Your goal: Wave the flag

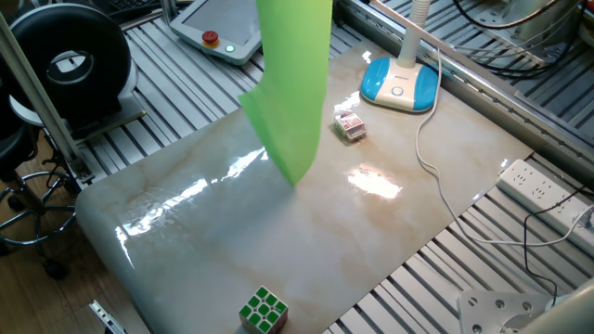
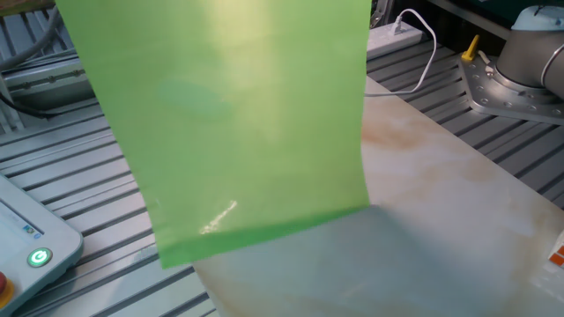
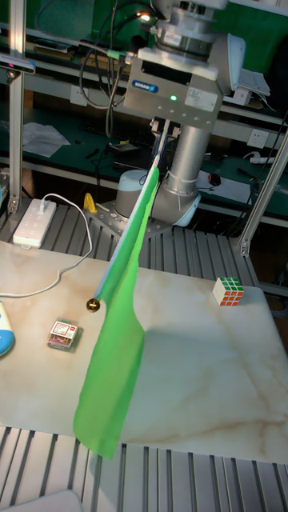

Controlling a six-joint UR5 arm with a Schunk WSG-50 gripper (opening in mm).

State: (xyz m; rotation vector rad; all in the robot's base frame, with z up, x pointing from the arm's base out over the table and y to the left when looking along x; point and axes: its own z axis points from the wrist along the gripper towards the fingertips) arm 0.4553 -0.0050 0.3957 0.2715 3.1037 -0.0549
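The flag [image 3: 120, 344] is a big bright green sheet that hangs tilted above the marble table [image 1: 371, 241]. Its thin pale stick [image 3: 128, 232] slants down to a small ball end [image 3: 94, 305]. In the tall fixed view my gripper [image 3: 162, 132] is up high, shut on the top of the stick. One fixed view shows the flag [image 1: 295, 83] dropping from the top edge over the middle of the table, with the gripper out of frame. In the other fixed view the flag [image 2: 238, 114] fills about a third of the picture.
A colourful puzzle cube [image 1: 264, 309] sits near the table's front edge. A small red-and-white cube [image 1: 349, 126] lies beside the blue lamp base [image 1: 399, 82]. A power strip [image 1: 543, 190] and cables lie off the right side, a teach pendant [image 1: 218, 28] at the back.
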